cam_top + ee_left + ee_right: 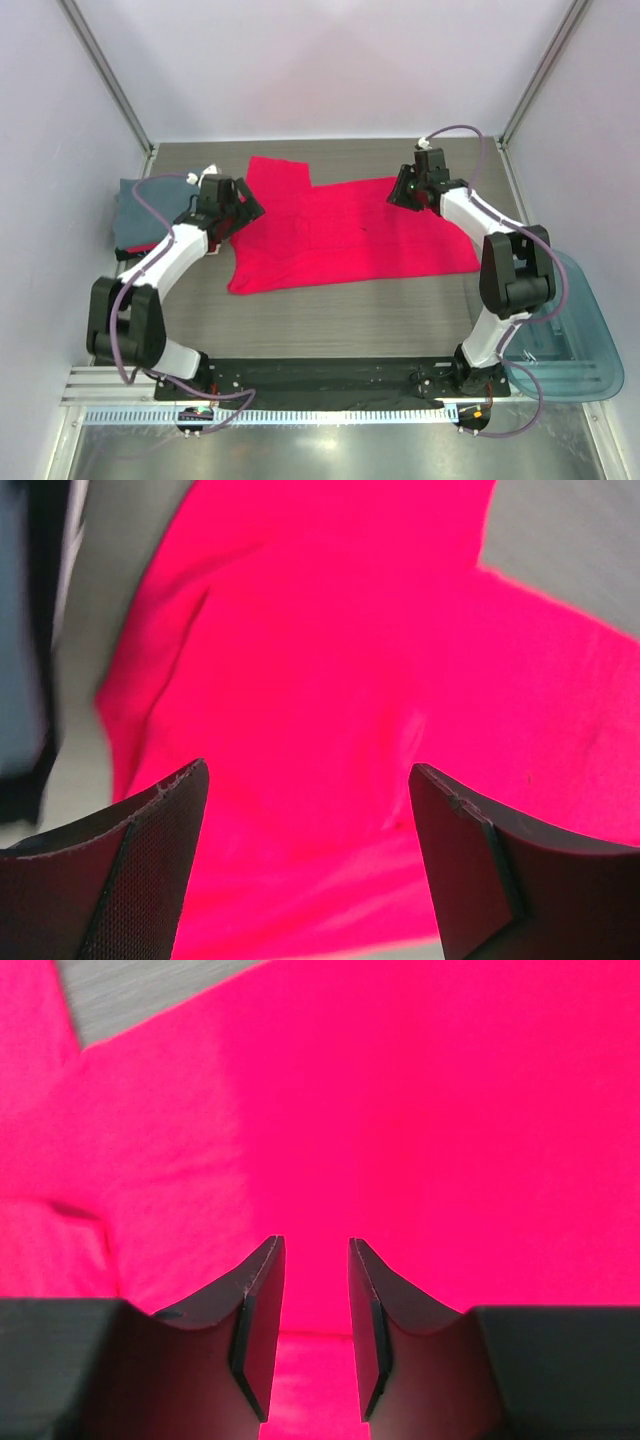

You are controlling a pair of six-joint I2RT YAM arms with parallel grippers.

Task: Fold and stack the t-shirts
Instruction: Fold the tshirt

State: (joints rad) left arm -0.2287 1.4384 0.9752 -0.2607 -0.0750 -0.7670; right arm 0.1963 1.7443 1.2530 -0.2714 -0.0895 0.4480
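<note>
Between folded stack [135, 205] and teal tub [572, 335], left fingers [130, 880] gape over red-pink t-shirt [350, 235], right fingers [252, 1310] barely parted.

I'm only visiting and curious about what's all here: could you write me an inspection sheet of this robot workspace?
Surface: grey wood-grain table.
Job's things: red-pink t-shirt partly folded; folded stack at far left, blue-grey on top.
Clutter: teal plastic tub at the right edge.
Grippers: left gripper open above the shirt; right gripper nearly closed over it, pinch unclear.
Cables: purple cables loop along both arms.
Surroundings: pale walls; metal rail in front.
</note>
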